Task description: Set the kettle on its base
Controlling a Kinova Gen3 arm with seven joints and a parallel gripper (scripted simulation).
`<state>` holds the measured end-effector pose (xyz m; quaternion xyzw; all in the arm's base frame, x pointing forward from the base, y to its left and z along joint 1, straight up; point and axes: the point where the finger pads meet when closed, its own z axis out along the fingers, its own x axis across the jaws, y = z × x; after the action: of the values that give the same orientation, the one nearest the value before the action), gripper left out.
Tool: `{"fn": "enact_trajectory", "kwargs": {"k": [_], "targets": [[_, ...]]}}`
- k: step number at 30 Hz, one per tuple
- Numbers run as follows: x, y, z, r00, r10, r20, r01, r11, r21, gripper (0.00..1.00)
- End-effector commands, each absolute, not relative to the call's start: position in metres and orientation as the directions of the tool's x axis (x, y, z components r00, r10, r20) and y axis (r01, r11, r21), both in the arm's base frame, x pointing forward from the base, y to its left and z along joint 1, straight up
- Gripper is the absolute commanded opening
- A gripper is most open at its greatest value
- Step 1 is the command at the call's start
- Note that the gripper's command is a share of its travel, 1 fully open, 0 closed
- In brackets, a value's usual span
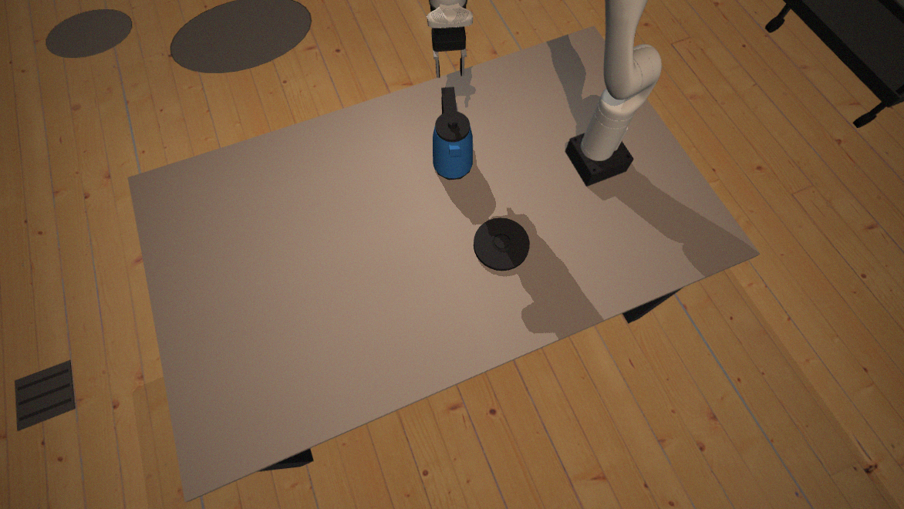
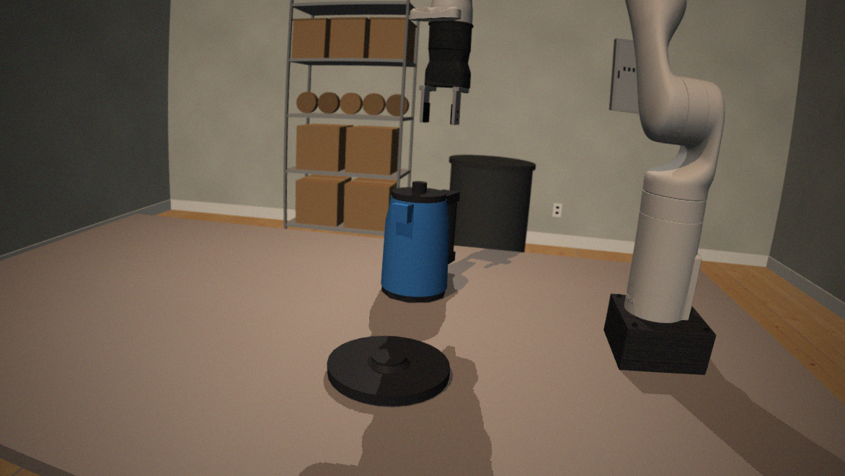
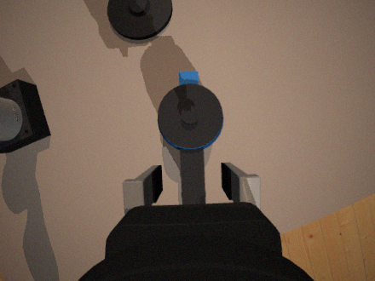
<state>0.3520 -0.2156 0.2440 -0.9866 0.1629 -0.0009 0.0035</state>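
Wrist view: gripper wide open, empty, hanging above kettle handle. Blue kettle upright on table, well apart from base. Pre-grasp step; next likely straight descent, fingers straddling handle, then closing.

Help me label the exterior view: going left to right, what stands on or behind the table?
Shelf rack → round base → blue kettle → black bin → wall panel → robot arm's black pedestal.
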Motion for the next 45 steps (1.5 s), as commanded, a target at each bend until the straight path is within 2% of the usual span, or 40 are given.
{"fn": "enact_trajectory", "kwargs": {"k": [1,27,45], "targets": [[0.352,-0.216,0.245,0.947,-0.321,0.002,-0.321,-0.947,-0.007,1.0],[0.352,-0.216,0.241,0.947,-0.321,0.002,-0.321,-0.947,-0.007,1.0],[0.353,-0.215,0.185,0.947,-0.321,0.002,-0.321,-0.947,-0.007,1.0]]}}
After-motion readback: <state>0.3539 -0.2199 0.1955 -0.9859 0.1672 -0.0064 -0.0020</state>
